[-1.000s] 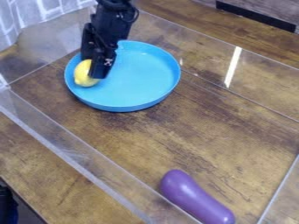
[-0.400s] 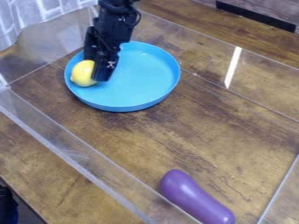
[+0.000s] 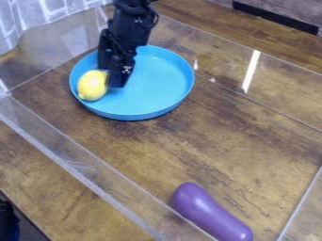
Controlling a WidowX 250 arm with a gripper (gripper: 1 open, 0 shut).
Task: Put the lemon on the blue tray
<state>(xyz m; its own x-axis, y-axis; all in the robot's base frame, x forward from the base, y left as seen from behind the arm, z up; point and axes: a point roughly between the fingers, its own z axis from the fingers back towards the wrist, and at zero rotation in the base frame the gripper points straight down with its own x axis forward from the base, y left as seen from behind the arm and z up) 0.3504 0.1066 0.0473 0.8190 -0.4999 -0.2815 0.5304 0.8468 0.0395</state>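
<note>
Lemon: it's in the blue tray, over at the left side of it, bright yellow [image 3: 92, 86] and right by the raised rim.
Tray: your big blue dish [image 3: 153, 86] sits on the worktop [image 3: 151, 155], with bare blue surface to the right of the lemon and the claw.
Claw: yours is released, jaws apart, the black fingers [image 3: 122, 75] hanging over the upper left of the tray, just beside the lemon [image 3: 116, 64].
Worktop room: you've got open wood to the right of the tray and below it, all the way down towards the eggplant.
Eggplant: the purple one [image 3: 210, 213] is near the bottom edge, well apart from the tray, so it's clear of your claw.
Clear strip: a see-through band [image 3: 78, 162] runs diagonally from the left edge down to the bottom, between the tray and the lower left corner.
Hidden bits: your arm [image 3: 131, 11] covers part of the tray's far rim, and you can't make out the exact gap between fingertips and lemon.
Cut off: the arm leaves at the top, and something dark [image 3: 8, 221] pokes in at the lower left, too cropped to name.
</note>
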